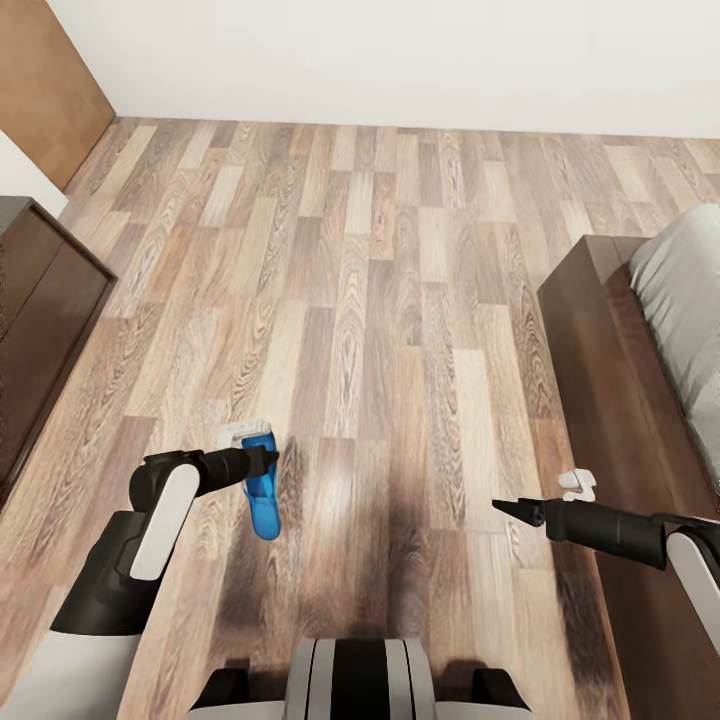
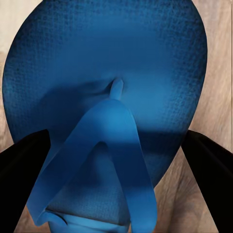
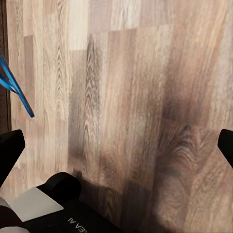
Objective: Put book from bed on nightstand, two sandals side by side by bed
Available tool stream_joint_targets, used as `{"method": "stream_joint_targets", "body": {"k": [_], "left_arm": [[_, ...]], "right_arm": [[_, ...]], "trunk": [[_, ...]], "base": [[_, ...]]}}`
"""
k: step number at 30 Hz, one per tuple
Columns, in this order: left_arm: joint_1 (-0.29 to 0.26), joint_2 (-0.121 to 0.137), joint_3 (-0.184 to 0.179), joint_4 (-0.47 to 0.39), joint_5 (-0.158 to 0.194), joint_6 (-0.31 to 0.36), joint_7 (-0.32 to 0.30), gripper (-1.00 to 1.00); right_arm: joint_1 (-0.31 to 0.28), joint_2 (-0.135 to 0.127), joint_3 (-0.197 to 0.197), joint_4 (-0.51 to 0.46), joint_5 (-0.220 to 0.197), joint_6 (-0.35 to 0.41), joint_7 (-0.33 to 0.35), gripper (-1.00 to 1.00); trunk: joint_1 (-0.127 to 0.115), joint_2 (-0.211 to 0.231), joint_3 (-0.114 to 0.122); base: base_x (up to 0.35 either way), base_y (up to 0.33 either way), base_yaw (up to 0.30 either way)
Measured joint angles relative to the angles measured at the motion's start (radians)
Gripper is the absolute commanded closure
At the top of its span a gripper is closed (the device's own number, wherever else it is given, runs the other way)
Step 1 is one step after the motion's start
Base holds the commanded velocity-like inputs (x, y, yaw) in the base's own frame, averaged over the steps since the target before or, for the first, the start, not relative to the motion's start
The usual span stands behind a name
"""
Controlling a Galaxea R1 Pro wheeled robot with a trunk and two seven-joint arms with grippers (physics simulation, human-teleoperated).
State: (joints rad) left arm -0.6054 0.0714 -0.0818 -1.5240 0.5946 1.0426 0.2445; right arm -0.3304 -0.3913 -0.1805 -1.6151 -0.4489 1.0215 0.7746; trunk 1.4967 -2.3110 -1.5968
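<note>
Beyond the left gripper (image 1: 268, 462), on its outer side, a dark brown cabinet (image 1: 40, 310) stands against the wall, well apart from it. Directly at that gripper's tips hangs 1 blue sandal (image 1: 264, 500), heel pointing down toward the wood-plank floor (image 1: 380, 300). The left wrist view looks straight along the footbed, with the thong strap (image 2: 104, 141) rising toward the camera and the 2 dark fingers (image 2: 22, 160) set on either side of the sole's edges; they look closed on it, though the contact itself is hard to make out.

By its look the sandal is light, smooth and somewhat flexible, so it may swing or twist in a loose pinch. Squeezing across the sole near the strap root seems the steadiest hold; the strap alone would let it dangle.

Across from it, the right gripper (image 1: 510, 508) hovers over bare floor, its fingers (image 3: 8, 148) spread wide and holding nothing. Just past its outer side runs the bed (image 1: 690, 300), dark frame with pale mattress above. A thin blue sliver (image 3: 14, 92) shows in the right wrist view, probably a sandal strap, though I cannot tell which.
</note>
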Motion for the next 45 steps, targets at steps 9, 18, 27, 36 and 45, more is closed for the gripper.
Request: {"method": "stream_joint_targets", "body": {"k": [9, 18, 27, 36, 45], "left_arm": [[0.001, 0.000, 0.011, 0.000, 0.000, 0.000, 0.001, 1.00], [0.012, 0.000, 0.011, -0.007, 0.004, -0.001, -0.003, 1.00], [0.030, 0.009, 0.017, 0.002, -0.004, -0.009, 0.000, 1.00], [0.045, 0.012, 0.018, 0.005, -0.009, -0.015, 0.006, 1.00], [0.048, 0.011, 0.021, 0.006, -0.011, -0.017, 0.005, 1.00]], "right_arm": [[0.000, 0.000, -0.004, 0.000, 0.000, -0.002, 0.000, -1.00], [0.001, 0.000, -0.008, 0.000, 0.001, -0.005, 0.000, -1.00], [0.001, 0.000, -0.005, 0.000, 0.001, -0.008, -0.003, -1.00], [0.001, 0.000, -0.005, 0.000, 0.001, -0.009, -0.003, -1.00], [0.001, 0.000, -0.004, 0.000, 0.001, -0.010, -0.003, -1.00]], "trunk": [[-0.034, 0.063, 0.028], [-0.050, 0.091, 0.045], [-0.050, 0.091, 0.056], [-0.050, 0.091, 0.071], [-0.050, 0.091, 0.085]], "base": [[0.000, 0.000, 0.000], [0.000, 0.000, 0.000], [0.000, 0.000, 0.000], [0.000, 0.000, 0.000], [-0.068, 0.000, 0.000]]}}
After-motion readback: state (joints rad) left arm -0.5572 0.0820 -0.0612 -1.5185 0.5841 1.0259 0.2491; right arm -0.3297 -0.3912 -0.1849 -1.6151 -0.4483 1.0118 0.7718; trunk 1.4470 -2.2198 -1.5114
